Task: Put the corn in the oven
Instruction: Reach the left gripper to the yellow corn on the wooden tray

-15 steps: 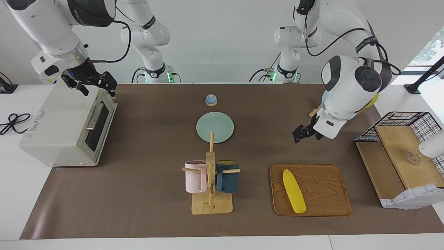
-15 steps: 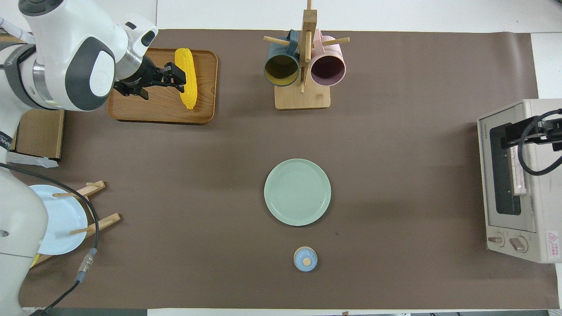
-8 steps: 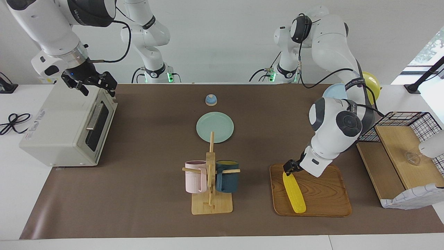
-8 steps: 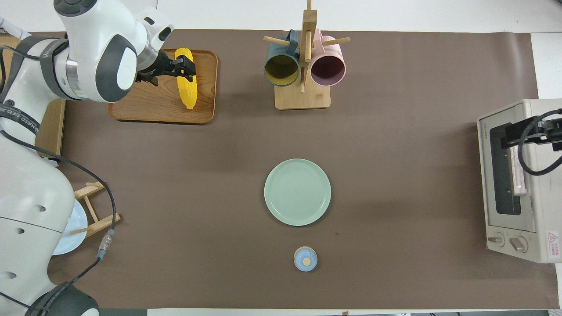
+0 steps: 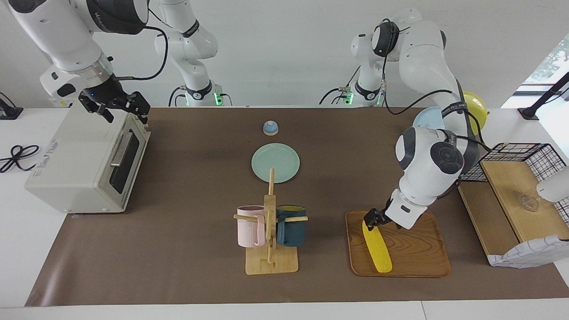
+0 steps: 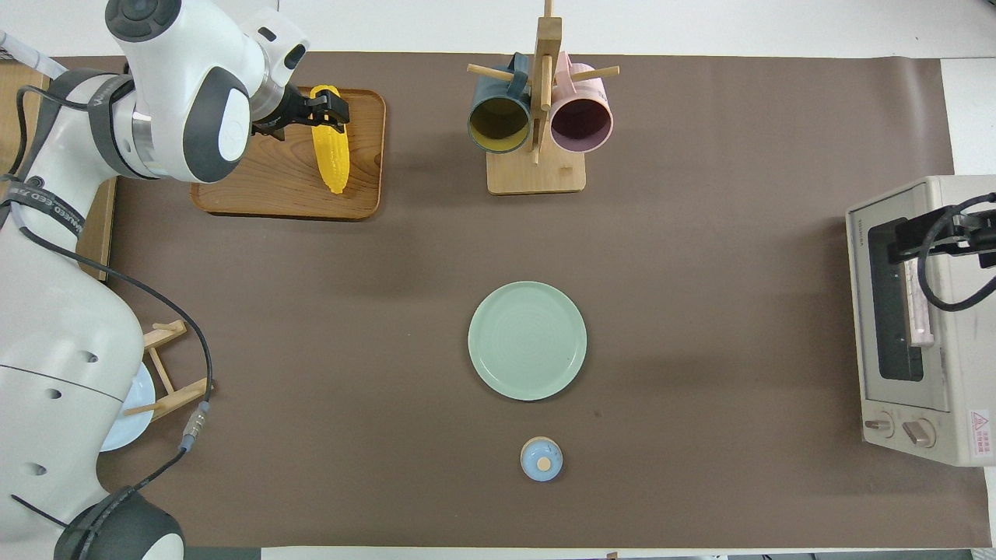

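Note:
The yellow corn point(image 5: 377, 245) lies on a wooden tray point(image 5: 418, 249) toward the left arm's end of the table; it also shows in the overhead view point(image 6: 330, 152). My left gripper point(image 5: 371, 219) is low at the end of the corn that is nearer to the robots, open, with its fingers still above it point(image 6: 327, 109). The off-white oven point(image 5: 84, 160) stands at the right arm's end with its dark glass door shut point(image 6: 895, 303). My right gripper point(image 5: 119, 106) hangs open and empty over the oven's top edge, above the door.
A green plate point(image 5: 275, 162) and a small blue knobbed lid point(image 5: 270, 128) sit mid-table. A wooden mug stand point(image 5: 270, 231) holds a pink and a dark blue mug beside the tray. A wire basket with wooden shelves point(image 5: 511, 195) stands at the left arm's end.
My left gripper has come down from above the mat to just above the nearer end of the corn. The corn has not moved. The right arm has not moved.

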Motion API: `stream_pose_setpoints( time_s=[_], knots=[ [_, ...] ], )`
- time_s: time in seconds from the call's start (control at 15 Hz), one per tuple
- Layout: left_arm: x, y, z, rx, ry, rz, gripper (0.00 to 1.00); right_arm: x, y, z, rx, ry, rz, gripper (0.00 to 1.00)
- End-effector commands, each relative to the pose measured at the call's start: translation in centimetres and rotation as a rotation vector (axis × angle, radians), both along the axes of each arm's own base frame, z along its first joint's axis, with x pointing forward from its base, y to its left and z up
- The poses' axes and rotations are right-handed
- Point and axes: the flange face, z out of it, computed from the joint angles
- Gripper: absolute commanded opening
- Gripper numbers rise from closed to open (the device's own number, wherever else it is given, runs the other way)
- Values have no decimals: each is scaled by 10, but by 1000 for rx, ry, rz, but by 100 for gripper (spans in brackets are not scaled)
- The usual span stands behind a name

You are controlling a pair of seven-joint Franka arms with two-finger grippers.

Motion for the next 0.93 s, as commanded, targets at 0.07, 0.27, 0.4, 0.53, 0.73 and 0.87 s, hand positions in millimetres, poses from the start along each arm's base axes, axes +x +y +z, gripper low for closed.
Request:
stream_pose_setpoints(
  time_s=[0.07,0.27,0.4,0.53,0.73,0.87],
  knots=[
    [12,-3,-14,9,-41,-5,100,-5,-1,2,-3,-4,-13,100],
    [17,-6,-36,6,-41,10,100,-5,0,2,-3,-4,-11,100],
    [23,-5,-43,6,-38,17,100,-5,-1,2,-3,-4,-13,100],
    [26,1,-51,14,-34,25,100,-5,-1,2,-3,-4,-13,100],
    [29,4,-53,22,-37,30,100,-5,-1,2,-3,-4,-13,100],
    [27,-5,-53,28,-40,16,100,-5,-1,2,-3,-4,-13,100]
  ],
)
